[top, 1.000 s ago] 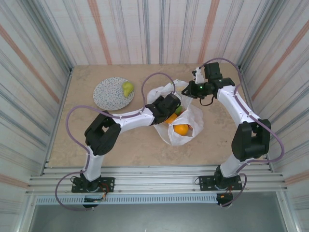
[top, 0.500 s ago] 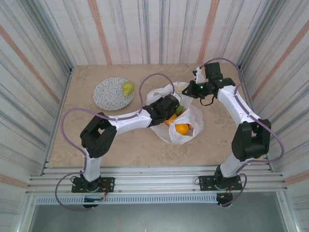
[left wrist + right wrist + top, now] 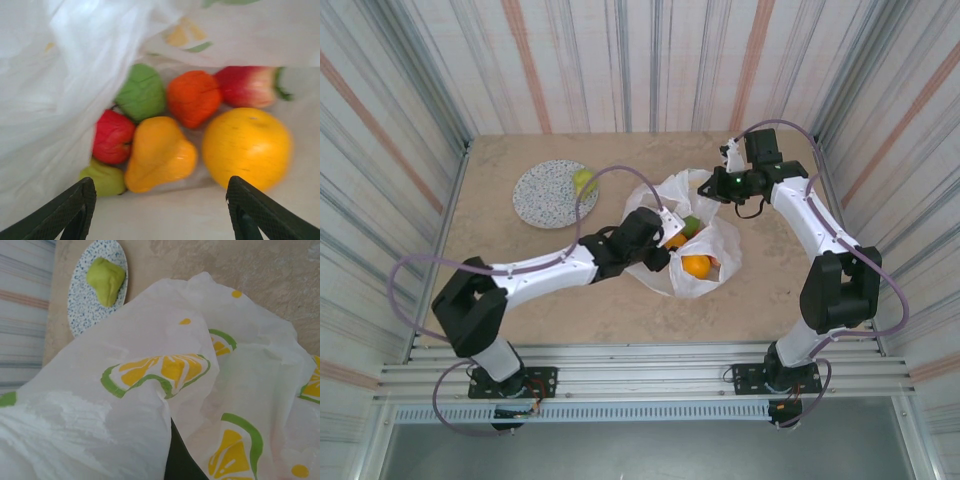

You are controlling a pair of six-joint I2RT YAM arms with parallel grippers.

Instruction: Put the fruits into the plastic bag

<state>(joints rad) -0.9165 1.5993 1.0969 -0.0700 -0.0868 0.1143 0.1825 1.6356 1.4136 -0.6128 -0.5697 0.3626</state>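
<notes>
Fruits [image 3: 160,150] in plastic bag [image 3: 60,75] just ahead of open left end effector [image 3: 159,200]; right end effector [image 3: 710,188] closed on bag.

Overall light: bright, soft and even, falling from overhead.
Shadows: only faint, soft-edged shade under the arms on the worktop [image 3: 650,320]; no hard edges.
Top view: sharp throughout; the striped walls splay outward toward the corners, a wide-angle effect.
Left wrist view: soft all over; the plastic bag [image 3: 60,75] is washed out almost to plain white at left, the orange [image 3: 246,147] is smeared along its right edge, and the dark jaws are out of focus.
Right wrist view: the printed film is fairly crisp mid-frame and blown out and blurred at lower left; the plate [image 3: 80,315] and green fruit [image 3: 106,280] are slightly soft.
</notes>
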